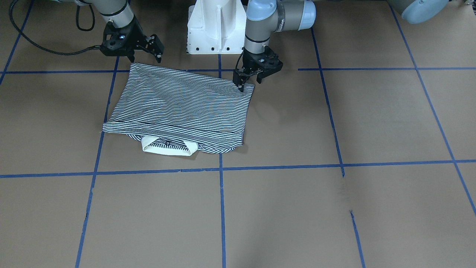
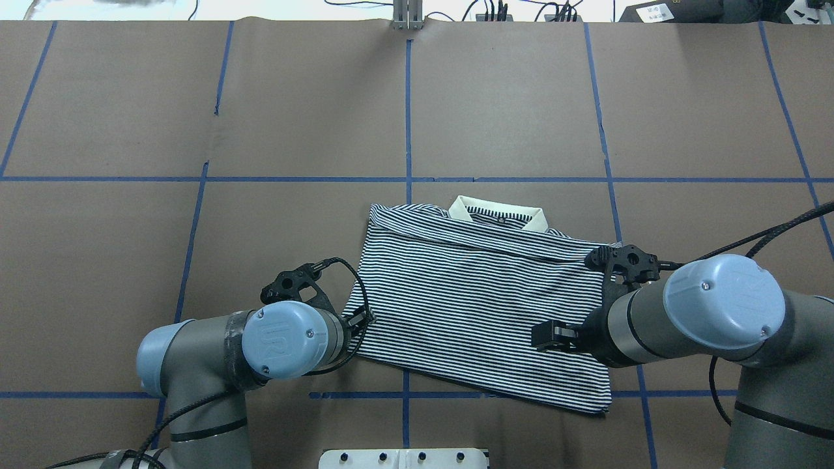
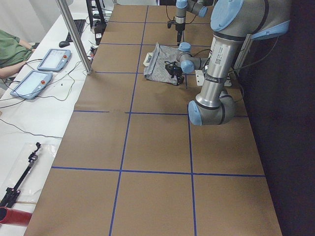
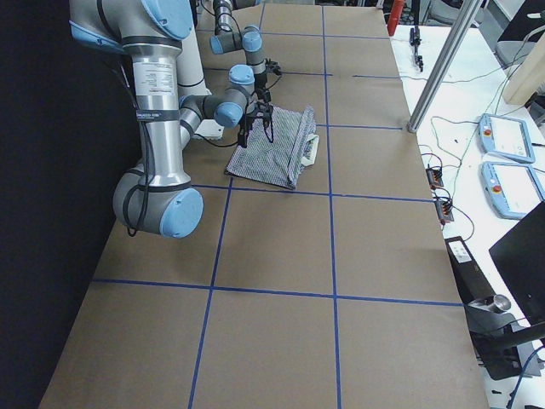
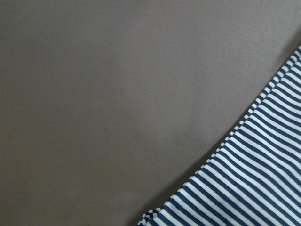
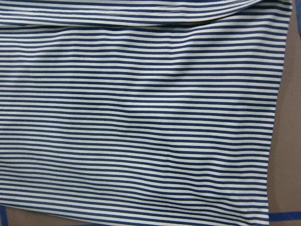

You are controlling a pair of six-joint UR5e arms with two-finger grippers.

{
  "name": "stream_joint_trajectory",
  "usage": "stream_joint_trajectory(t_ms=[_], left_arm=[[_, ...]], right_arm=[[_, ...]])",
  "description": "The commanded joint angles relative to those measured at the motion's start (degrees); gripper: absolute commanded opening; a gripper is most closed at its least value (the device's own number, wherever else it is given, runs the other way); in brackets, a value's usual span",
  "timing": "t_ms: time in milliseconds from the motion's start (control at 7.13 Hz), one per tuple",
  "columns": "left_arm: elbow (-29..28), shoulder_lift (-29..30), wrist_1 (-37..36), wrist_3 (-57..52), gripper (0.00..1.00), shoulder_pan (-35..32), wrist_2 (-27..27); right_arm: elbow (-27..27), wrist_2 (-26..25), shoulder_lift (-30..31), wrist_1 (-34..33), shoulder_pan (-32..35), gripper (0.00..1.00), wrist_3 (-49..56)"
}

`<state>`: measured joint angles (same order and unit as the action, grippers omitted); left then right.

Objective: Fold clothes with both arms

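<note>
Brown table [image 2: 293,117] has a blue tape [image 2: 408,117] grid. In the overhead view the folded striped shirt [image 2: 475,306] lies flat just off centre toward 4 o'clock, collar [image 2: 498,218] at 12. Left gripper [image 1: 250,83] is spread, one tip touching the shirt's 8 o'clock corner. Right gripper [image 1: 145,59] is spread above the 4 o'clock side, gripping nothing.

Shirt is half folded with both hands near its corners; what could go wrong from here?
The left hand is open at the shirt corner; closing may catch only the top layer.
The shirt lies skewed to the blue tape lines, so the next fold could land crooked.
</note>
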<state>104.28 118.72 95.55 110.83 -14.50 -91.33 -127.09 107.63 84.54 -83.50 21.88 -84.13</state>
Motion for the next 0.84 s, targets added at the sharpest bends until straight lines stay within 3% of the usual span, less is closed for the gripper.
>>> stream_joint_trajectory(t_ms=[0, 140, 280, 421, 561, 701], left_arm=[[-0.5, 0.1, 0.2, 0.0, 0.87, 0.0, 0.3], [-0.5, 0.3, 0.1, 0.0, 0.81, 0.0, 0.3], [-0.4, 0.3, 0.1, 0.0, 0.55, 0.0, 0.3], [-0.4, 0.4, 0.1, -0.5, 0.19, 0.0, 0.3], [-0.1, 0.5, 0.1, -1.0, 0.00, -0.1, 0.3], [0.7, 0.5, -0.1, -2.0, 0.00, -0.2, 0.1]], right_arm=[[0.0, 0.1, -0.3, 0.0, 0.2, 1.00, -0.1], [0.0, 0.2, -0.3, 0.0, 0.3, 1.00, -0.1], [0.0, 0.4, -0.3, 0.0, 0.4, 1.00, 0.0], [0.0, 0.3, -0.3, 0.0, 0.5, 1.00, -0.1], [0.0, 0.4, -0.3, 0.0, 0.8, 1.00, 0.0], [0.0, 0.5, -0.3, 0.0, 1.1, 1.00, 0.0]])
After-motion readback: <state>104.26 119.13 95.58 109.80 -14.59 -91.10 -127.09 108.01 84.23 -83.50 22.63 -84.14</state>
